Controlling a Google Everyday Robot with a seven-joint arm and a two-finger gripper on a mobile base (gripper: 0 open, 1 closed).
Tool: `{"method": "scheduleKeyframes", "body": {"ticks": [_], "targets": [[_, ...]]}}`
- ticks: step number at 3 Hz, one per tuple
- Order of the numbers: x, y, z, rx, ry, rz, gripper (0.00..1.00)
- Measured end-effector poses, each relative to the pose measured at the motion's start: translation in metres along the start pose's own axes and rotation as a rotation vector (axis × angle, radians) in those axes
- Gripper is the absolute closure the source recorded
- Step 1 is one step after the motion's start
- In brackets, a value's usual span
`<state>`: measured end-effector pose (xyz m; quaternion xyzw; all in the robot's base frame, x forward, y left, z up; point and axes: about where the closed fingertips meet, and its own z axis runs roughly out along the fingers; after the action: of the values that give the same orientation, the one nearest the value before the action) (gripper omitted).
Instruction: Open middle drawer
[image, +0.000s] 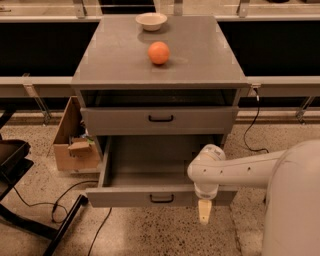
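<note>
Gripper (204, 214): cream, pointing down, hanging off the arm's wrist; its opening cannot be told. Middle drawer (125, 196): pulled out, front panel just behind and above the gripper; black handle (161, 198) near, up-left of it. Upper drawer (200, 120): shut, higher and behind. Orange (159, 52), bowl (151, 21): on cabinet top (210, 55), well above and beyond.

No readable text, labels, brands, numbers or signs. Checked the cabinet (120, 55), the middle drawer (125, 196) front, the cardboard box (62, 135) at left of frame, the bowl (151, 21) at top, the white arm (245, 170): nothing legible. Gripper (204, 212) sits lower centre-right of frame, pointing down, just in front of the middle drawer front.
</note>
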<state>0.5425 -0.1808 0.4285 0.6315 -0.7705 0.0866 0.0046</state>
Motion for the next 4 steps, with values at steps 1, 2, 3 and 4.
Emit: {"method": "scheduleKeyframes", "body": {"ticks": [1, 2, 3, 4], "targets": [[0.013, 0.061, 0.006, -0.100, -0.003, -0.007, 0.17], [0.014, 0.063, 0.006, -0.106, -0.003, -0.009, 0.40], [0.015, 0.062, -0.001, -0.106, -0.003, -0.008, 0.63], [0.016, 0.059, -0.007, -0.106, -0.003, -0.008, 0.86]]}}
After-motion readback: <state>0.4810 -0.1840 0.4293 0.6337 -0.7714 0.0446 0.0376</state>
